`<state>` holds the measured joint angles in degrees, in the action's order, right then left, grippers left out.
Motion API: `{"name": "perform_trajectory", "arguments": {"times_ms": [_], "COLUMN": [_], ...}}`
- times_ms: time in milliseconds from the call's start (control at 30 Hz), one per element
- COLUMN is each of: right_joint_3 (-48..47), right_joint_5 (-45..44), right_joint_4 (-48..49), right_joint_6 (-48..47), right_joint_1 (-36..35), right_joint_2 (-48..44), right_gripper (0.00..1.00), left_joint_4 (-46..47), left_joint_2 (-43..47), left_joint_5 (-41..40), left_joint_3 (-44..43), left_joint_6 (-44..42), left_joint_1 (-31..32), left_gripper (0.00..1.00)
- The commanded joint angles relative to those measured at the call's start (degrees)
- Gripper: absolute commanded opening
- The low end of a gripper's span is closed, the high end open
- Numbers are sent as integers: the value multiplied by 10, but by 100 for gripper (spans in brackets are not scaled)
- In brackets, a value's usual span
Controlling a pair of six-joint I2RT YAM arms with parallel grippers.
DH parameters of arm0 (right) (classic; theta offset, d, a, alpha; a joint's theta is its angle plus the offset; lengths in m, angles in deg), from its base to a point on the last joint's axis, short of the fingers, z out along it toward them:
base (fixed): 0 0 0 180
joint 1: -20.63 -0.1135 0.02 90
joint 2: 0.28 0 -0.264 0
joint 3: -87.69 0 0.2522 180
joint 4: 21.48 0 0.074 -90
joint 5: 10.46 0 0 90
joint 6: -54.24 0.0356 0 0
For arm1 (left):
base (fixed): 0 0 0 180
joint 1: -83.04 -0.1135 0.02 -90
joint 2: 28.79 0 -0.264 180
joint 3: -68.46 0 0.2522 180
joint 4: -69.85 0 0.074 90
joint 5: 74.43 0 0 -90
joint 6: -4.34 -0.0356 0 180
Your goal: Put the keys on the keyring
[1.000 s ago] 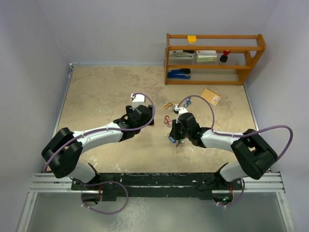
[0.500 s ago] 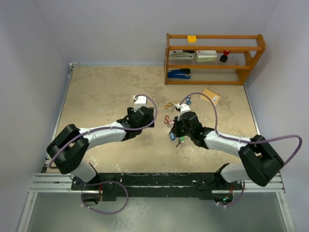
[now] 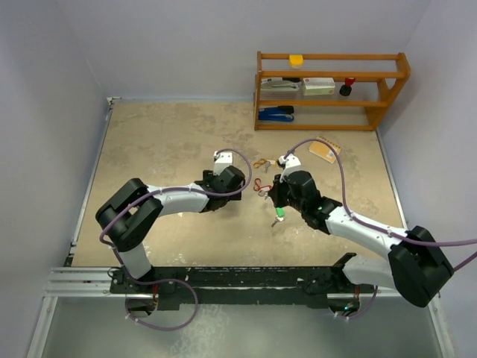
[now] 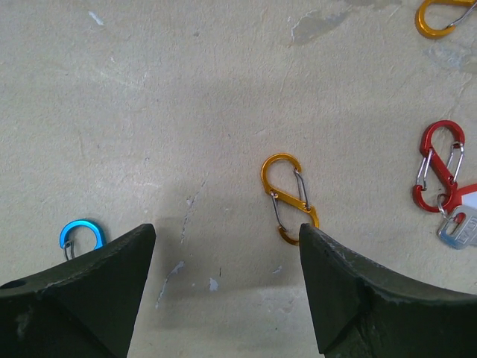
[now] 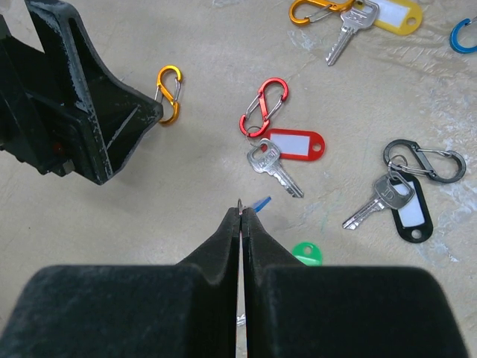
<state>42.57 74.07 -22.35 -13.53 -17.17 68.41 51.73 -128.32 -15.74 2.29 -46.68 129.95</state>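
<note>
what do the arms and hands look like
Both the left arm and right arm have white links with bulky black joints, and a purple cable loops along each. The left hand and right hand are matte black, with thick wedge-shaped fingers that taper to tips.

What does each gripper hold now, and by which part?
The right gripper pinches a thin metal ring by its rim, jaws shut. The left gripper, jaws open, holds nothing.
</note>
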Motion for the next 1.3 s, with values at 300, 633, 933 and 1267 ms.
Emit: {"name": "perform_trajectory", "arguments": {"times_ms": [300,633,933,1267], "right_joint_3": [7,14,16,17], "right_joint_5": [-18,-23,-23,-23], "right_joint_4": [2,4,7,7], "right_joint_6": [-14,-18,-20,-19], "right_joint_1": [1,2,2,2], "right_joint_2": [-24,-35,-36,-35], "right_gripper": [0,0,0,0], "left_joint_4": [28,25,-4,-18], "left_joint_2": [-22,-57,-87,-94], "left_joint_5": [-7,-34,-94,-122], "left_joint_3": [-47,-67,-88,-75], "left_joint_6": [34,55,53,56], "left_joint_1": [9,22,40,43], "left_gripper": [75,75,75,67]}}
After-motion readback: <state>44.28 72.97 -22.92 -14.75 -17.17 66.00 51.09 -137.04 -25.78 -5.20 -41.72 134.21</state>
